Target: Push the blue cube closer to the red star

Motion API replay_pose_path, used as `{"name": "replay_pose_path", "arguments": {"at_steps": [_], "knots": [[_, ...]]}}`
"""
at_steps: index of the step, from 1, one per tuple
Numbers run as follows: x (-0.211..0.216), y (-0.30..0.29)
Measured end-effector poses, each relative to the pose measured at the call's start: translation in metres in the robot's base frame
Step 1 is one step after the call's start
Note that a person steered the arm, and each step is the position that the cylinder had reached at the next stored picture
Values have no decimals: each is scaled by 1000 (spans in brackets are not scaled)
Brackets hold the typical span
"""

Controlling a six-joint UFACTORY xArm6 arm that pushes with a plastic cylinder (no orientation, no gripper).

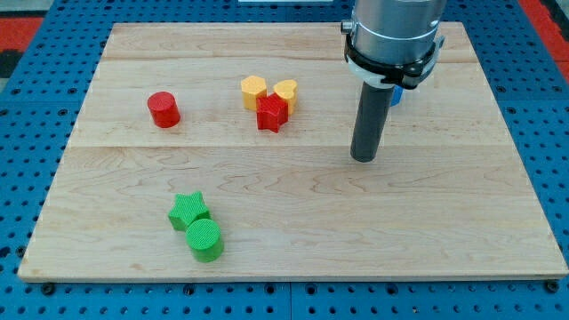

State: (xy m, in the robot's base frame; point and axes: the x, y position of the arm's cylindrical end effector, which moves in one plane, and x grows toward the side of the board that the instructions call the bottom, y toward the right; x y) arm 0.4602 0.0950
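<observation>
The red star [272, 114] lies on the wooden board at the upper middle, touching a yellow hexagon [253, 90] and a yellow heart [285, 92] just above it. The blue cube [396, 95] is mostly hidden behind the arm at the upper right; only a small blue edge shows. My tip [364, 158] rests on the board below and slightly left of the blue cube, well to the right of the red star.
A red cylinder [164, 109] stands at the upper left. A green star [188, 211] and a green cylinder [205, 240] sit together at the lower left. The wooden board [444, 222] lies on a blue perforated base.
</observation>
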Motion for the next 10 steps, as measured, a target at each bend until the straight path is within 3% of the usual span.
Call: {"name": "replay_pose_path", "arguments": {"at_steps": [1,2,3,4,5,6,8,10], "knots": [[0,31],[-39,92],[-122,96],[-178,112],[-185,80],[-128,45],[-104,57],[-81,2]]}}
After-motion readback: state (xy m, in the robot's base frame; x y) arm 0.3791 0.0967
